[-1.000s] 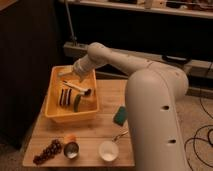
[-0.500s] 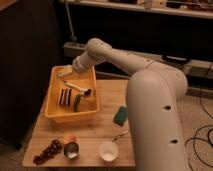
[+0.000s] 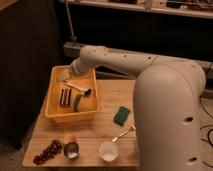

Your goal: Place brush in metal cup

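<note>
Dark shelving backs the wooden desk [image 3: 107,97], whose near edge carries grapes [image 3: 47,151], the metal cup [image 3: 71,150] and a white cup [image 3: 108,151]. Bare wood lies between the yellow bin [image 3: 70,118] and a green sponge [image 3: 121,114]. The hand [image 3: 64,76], released and empty, hovers over the bin's far left corner, just beside the brush [image 3: 76,86] lying inside.

Yellow bin [image 3: 70,117], green sponge [image 3: 121,114], white cup [image 3: 108,150], grapes [image 3: 46,151] on wooden table [image 3: 107,95]
</note>
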{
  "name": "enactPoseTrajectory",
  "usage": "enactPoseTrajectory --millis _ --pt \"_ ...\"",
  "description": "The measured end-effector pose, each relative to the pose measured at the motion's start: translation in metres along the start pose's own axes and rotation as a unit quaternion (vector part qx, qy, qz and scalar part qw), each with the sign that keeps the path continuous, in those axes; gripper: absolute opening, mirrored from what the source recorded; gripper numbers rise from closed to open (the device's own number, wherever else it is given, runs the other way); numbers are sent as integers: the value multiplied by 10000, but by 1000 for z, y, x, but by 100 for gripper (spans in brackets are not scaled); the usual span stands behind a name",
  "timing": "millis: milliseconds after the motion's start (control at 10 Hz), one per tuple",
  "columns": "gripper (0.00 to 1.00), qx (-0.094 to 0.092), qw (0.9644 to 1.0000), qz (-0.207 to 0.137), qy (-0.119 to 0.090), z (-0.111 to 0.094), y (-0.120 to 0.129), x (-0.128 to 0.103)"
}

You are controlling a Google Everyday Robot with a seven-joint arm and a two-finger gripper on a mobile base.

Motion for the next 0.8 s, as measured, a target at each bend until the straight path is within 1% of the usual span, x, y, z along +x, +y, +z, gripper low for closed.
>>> enactPoseTrajectory --millis 100,200,300,500,600,700,800 --pt "80 -106 9998 44 -143 -2 -5 2" --pt "80 -135 9996 107 -222 -7 -12 4" --pt "80 -171 9995 109 -251 -6 -11 3" --pt "80 -187 9995 104 -251 -5 -9 3" --pt "80 -166 9995 104 -246 -7 -12 3" --pt "80 -120 9998 -32 -163 -5 -12 -2" --pt "80 -88 9996 -252 -84 -1 -12 -10"
